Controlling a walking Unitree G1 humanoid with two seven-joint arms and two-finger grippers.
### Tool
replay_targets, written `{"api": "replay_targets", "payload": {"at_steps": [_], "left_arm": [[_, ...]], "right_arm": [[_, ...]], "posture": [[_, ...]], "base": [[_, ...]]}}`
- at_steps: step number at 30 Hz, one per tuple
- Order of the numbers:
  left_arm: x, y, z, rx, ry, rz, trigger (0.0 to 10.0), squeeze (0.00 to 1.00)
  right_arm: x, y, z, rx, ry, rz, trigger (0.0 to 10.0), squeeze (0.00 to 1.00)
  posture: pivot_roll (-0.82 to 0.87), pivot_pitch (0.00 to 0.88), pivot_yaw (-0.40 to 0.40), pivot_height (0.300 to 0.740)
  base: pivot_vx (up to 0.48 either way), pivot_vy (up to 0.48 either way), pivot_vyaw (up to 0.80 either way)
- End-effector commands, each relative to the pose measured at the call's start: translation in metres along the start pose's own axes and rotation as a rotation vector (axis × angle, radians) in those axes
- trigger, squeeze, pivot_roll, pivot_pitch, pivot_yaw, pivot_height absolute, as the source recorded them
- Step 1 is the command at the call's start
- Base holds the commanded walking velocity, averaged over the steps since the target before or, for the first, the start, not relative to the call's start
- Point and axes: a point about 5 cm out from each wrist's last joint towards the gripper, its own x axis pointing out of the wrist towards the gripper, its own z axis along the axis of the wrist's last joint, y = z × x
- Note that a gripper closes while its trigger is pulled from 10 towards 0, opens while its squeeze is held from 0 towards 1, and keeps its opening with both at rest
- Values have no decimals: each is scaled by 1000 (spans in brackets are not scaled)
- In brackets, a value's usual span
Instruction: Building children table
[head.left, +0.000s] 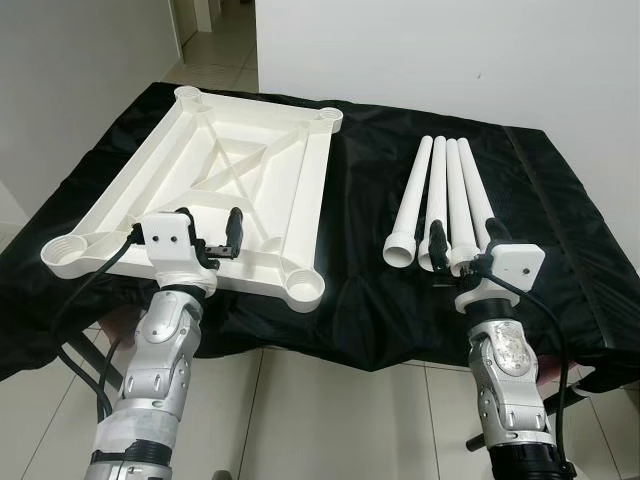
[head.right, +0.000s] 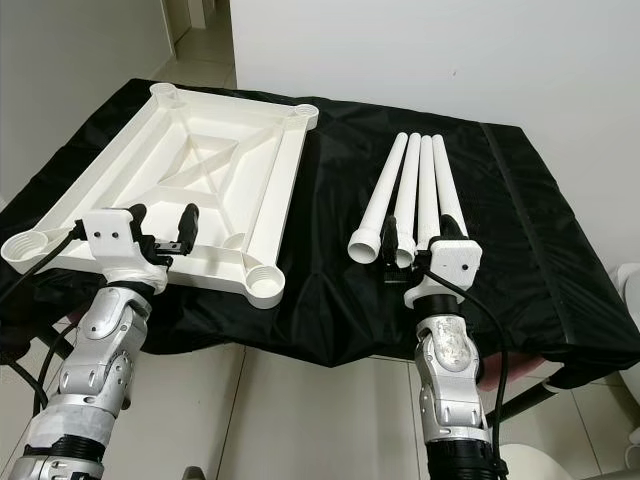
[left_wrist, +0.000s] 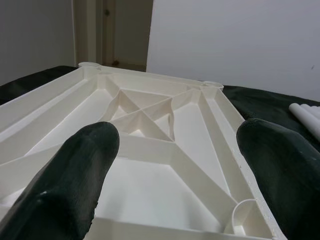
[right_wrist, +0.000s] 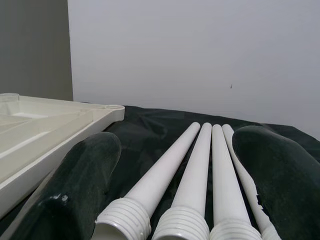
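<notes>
right pincer (head.left: 462, 237) spread over threaded ends of table legs (head.left: 445, 200); left pincer (head.left: 210, 228) spread above tabletop (head.left: 200, 190).

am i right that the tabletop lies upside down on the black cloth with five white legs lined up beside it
Not quite: there are four white legs, not five, as the right wrist view shows most plainly. The rest holds: the tabletop lies upside down, ribs up, on the black cloth, with the legs beside it.

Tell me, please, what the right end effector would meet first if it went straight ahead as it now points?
Most likely the white wall behind the table; the four white legs lie below the path of the open right end effector.
</notes>
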Motion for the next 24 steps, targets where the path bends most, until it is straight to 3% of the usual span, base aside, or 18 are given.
{"api": "replay_targets", "payload": {"at_steps": [1, 4, 24], "left_arm": [[1, -3, -4, -5, 17, -31, 10000, 0], [1, -4, -4, -7, 17, -31, 10000, 0], [4, -4, -4, -18, 13, -24, 10000, 0]], "right_arm": [[1, -2, -1, -6, 8, 1, 10000, 0], [2, -2, 0, -7, 6, 2, 10000, 0], [3, -6, 0, -36, 2, 2, 10000, 0]], "posture": [[67, 31, -57, 740], [67, 32, -58, 740], [60, 45, -55, 740]], "base": [[0, 0, 0], [0, 0, 0], [266, 0, 0]]}}
